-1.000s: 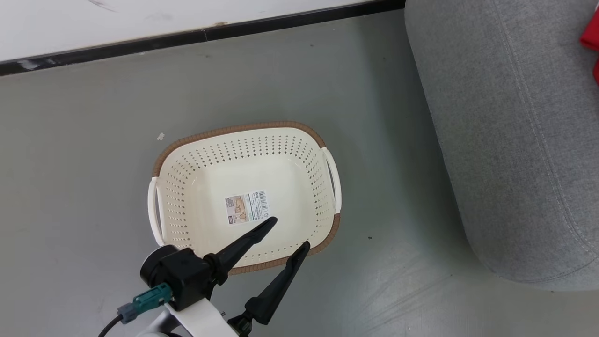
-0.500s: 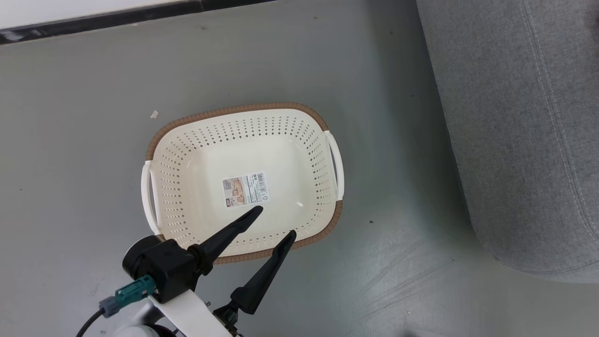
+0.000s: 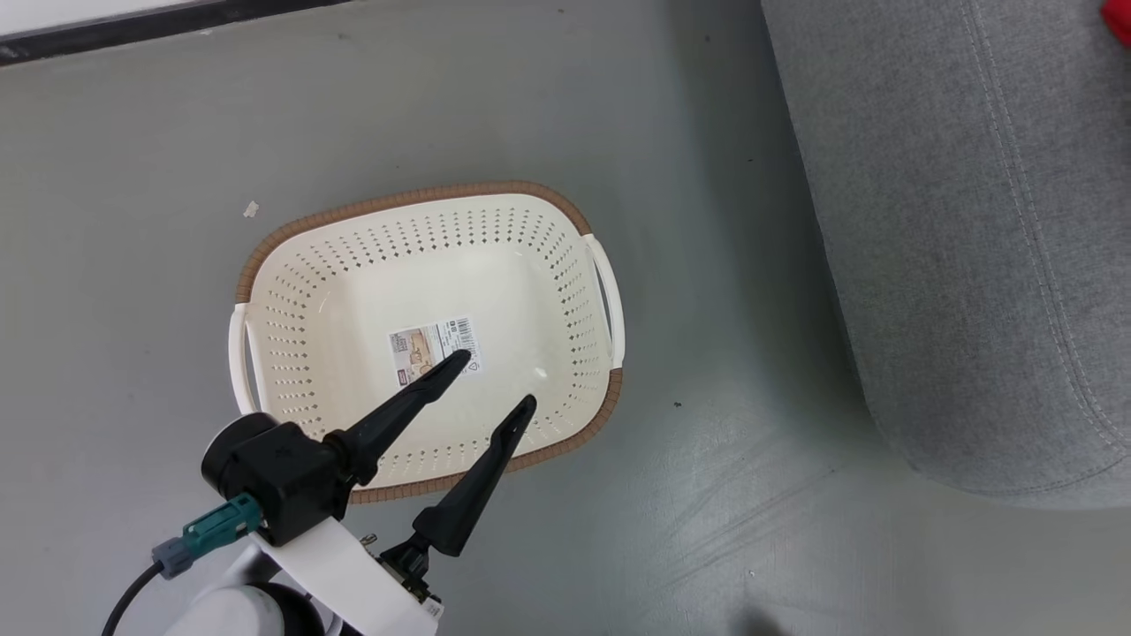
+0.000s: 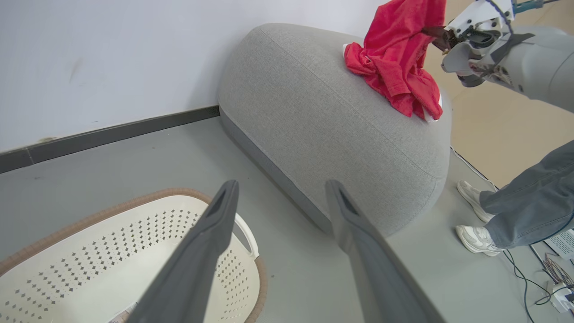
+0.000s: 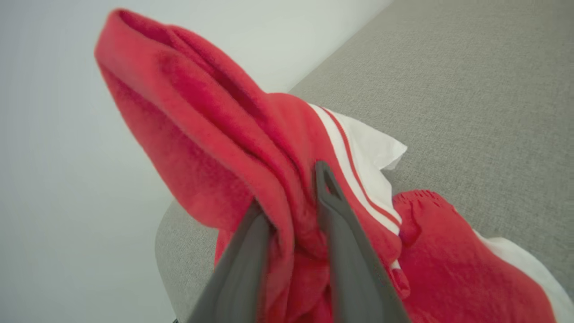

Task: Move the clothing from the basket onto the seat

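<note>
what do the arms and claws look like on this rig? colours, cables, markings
Left claw: two long tapered black fingers on a rounded black housing. A teal connector with a grey plug leads to a black cable, with a white forearm behind. Right claw: the same dark tapered fingers. Its arm is a pale grey shell with a teal fitting. No readable markings.

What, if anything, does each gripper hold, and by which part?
The right gripper pinches the clothing by a bunched red fold; the open left gripper holds nothing.
</note>
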Controlling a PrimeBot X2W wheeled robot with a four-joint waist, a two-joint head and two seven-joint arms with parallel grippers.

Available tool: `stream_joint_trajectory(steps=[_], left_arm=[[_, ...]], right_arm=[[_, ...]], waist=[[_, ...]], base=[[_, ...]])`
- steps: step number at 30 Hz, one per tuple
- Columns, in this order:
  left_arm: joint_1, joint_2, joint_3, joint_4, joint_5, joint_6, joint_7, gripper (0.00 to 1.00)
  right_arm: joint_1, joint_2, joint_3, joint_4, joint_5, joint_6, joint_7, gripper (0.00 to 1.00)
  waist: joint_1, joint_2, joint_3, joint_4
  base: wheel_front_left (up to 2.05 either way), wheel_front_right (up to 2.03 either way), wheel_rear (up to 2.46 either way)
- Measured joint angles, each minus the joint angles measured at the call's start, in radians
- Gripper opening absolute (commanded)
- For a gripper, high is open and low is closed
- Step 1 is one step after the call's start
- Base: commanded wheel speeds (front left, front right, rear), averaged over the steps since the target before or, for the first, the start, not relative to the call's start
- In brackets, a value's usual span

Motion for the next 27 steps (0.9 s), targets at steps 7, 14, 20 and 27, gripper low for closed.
stream_joint_trajectory(steps=[7, 14, 20, 27], left_arm=[[0.000, -0.003, 0.008, 0.020, -0.008, 0.000, -0.013, 1.00], [-0.003, -0.011, 0.016, 0.037, -0.009, 0.000, -0.023, 1.00], [-0.021, -0.031, 0.017, 0.055, -0.017, 0.000, -0.043, 1.00], [-0.021, -0.041, 0.038, 0.096, -0.019, 0.000, -0.078, 1.00]], right_arm=[[0.002, -0.007, 0.019, 0.026, -0.006, 0.000, -0.022, 0.93], [0.006, -0.006, 0.051, 0.043, -0.011, 0.000, -0.037, 1.00], [0.024, 0.011, 0.108, 0.044, 0.015, 0.000, -0.058, 1.00], [0.094, 0.046, 0.205, 0.016, 0.035, 0.000, -0.105, 1.00]], waist=[[0.0000, 0.0000, -0.018, -0.018], [0.0000, 0.0000, -0.037, -0.032], [0.0000, 0.0000, -0.064, -0.046], [0.0000, 0.0000, -0.105, -0.058]], base=[[0.00, 0.00, 0.00], [0.00, 0.00, 0.00], [0.00, 0.00, 0.00], [0.00, 0.00, 0.00]])
